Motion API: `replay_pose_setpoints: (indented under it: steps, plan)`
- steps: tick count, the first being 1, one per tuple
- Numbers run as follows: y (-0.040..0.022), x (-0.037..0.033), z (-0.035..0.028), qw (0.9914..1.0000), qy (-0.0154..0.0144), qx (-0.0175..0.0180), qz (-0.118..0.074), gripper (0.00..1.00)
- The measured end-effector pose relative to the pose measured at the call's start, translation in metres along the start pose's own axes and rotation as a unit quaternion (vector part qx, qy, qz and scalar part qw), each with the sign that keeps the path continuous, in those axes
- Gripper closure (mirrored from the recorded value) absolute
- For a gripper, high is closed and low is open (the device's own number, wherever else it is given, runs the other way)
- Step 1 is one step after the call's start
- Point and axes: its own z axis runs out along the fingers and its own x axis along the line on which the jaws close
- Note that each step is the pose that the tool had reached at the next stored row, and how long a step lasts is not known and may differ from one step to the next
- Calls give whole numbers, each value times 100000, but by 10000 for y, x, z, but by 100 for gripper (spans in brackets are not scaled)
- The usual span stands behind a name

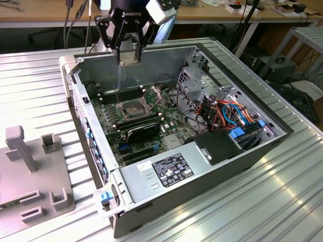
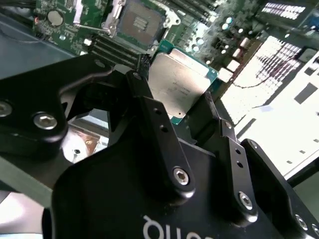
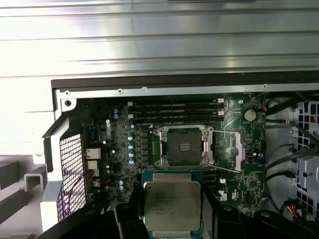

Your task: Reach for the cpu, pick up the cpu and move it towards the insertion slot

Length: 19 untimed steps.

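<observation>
The cpu (image 1: 130, 57), a silvery square chip with a thin green rim, hangs in the air above the open computer case, with my gripper (image 1: 129, 54) shut on it. In both wrist views the black fingers (image 2: 149, 107) press two opposite edges of the cpu (image 2: 180, 79) (image 3: 172, 204). The insertion slot (image 1: 132, 109) is a square socket with a metal frame and a dark centre on the green motherboard, its retention lever swung open. It lies well below the chip and a little off from it (image 3: 183, 147) (image 2: 141, 22).
Black RAM slots (image 1: 123, 96) and a black heatsink block (image 1: 144, 130) flank the socket. A drive cage (image 1: 194, 83), coloured cables (image 1: 227, 112) and the power supply (image 1: 169, 169) fill the exterior view's right. A grey fixture (image 1: 30, 171) stands left of the case.
</observation>
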Motion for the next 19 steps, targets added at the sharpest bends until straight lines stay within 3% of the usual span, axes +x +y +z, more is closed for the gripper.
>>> replay_pose_setpoints:
  steps: [2,11,15,19]
  plan:
    - [39,-64,14,100000,6,16,-14,45]
    - [88,-230,77,100000,6,-25,-6,45]
    - [105,-255,112,99995,46,-986,7,45]
    - [117,-261,148,99994,42,-1101,7,45]
